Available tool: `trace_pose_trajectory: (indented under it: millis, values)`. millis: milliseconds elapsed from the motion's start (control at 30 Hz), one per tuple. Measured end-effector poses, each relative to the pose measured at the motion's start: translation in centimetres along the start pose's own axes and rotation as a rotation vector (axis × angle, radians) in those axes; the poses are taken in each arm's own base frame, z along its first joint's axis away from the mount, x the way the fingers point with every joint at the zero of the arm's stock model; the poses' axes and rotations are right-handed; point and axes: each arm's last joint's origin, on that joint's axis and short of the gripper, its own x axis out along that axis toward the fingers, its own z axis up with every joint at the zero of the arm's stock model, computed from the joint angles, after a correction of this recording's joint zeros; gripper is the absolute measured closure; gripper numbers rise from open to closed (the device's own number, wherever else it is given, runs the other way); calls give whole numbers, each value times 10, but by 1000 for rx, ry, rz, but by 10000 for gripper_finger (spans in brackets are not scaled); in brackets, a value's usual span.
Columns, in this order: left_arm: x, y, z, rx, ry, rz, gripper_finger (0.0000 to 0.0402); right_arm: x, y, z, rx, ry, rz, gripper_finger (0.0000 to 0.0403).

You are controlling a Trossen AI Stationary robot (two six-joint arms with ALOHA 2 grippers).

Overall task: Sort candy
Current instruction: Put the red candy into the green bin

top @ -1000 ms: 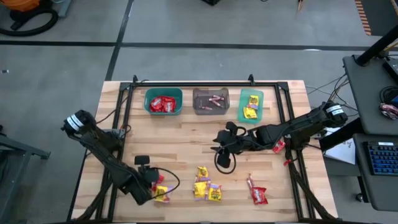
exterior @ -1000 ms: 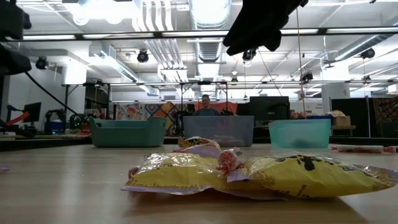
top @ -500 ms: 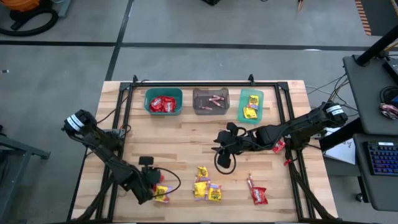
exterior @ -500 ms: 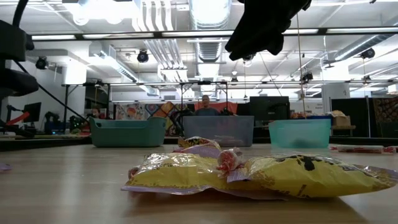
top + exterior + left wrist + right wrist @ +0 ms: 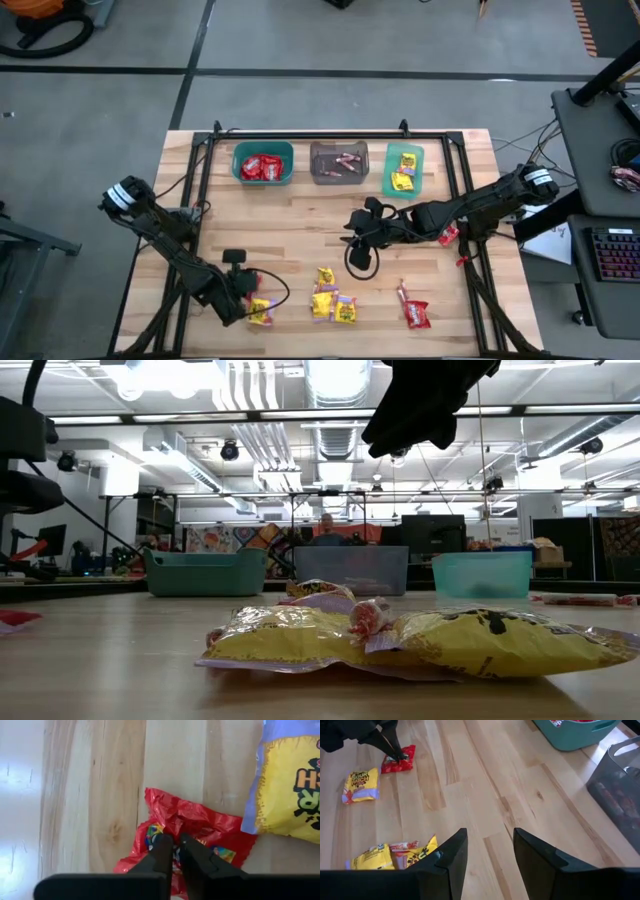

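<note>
- The left end effector (image 5: 172, 851) is sitting low at the near left part of the desk (image 5: 290, 215), its two dark fingers (image 5: 161, 849) pressed together and pinching the crinkled wrapper of a red packet (image 5: 192, 827) that is lying flat on the wood.
- A yellow packet (image 5: 292, 785) is lying just beside that red packet, one edge touching or slightly overlapping it.
- In the high view the same left end effector (image 5: 243, 296) is showing at the near left edge with the yellow packet right next to it.
- The right end effector (image 5: 487, 857) is hovering above the middle of the desk with its fingers spread apart and nothing between them; from above it (image 5: 357, 240) is showing right of centre.
- A cluster of yellow packets (image 5: 330, 300) is lying near the front middle of the desk, with a pinkish stick tucked among them, as the low view is showing close up (image 5: 365, 622).
- Two more red packets (image 5: 413, 309) are lying at the right, one near and one farther back, well apart from the left end effector.
- Along the far edge three bins are standing in a row: a teal bin (image 5: 263, 163) holding red packets, a grey bin (image 5: 339, 162) holding pinkish sticks, and a green bin (image 5: 404, 169) holding yellow packets.
</note>
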Motion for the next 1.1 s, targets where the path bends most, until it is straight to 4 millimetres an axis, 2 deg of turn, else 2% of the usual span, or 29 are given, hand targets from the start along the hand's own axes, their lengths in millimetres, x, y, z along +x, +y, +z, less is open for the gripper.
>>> trace_pose_trajectory:
  millis: [300,533,833,967,1100]
  values:
    - [-17,5,6,-28,-53,18,401,0,0,-1,-3,2,-1,252]
    - [-40,19,14,-128,-258,78,401,1,-1,-2,-5,7,-4,252]
    - [-61,50,32,-314,-513,216,401,5,-2,-9,-4,2,-5,252]
    - [-65,74,45,-411,-582,314,401,9,-3,-14,4,-18,5,252]
    - [-65,108,61,-455,-568,427,401,10,-4,-16,12,-24,8,252]
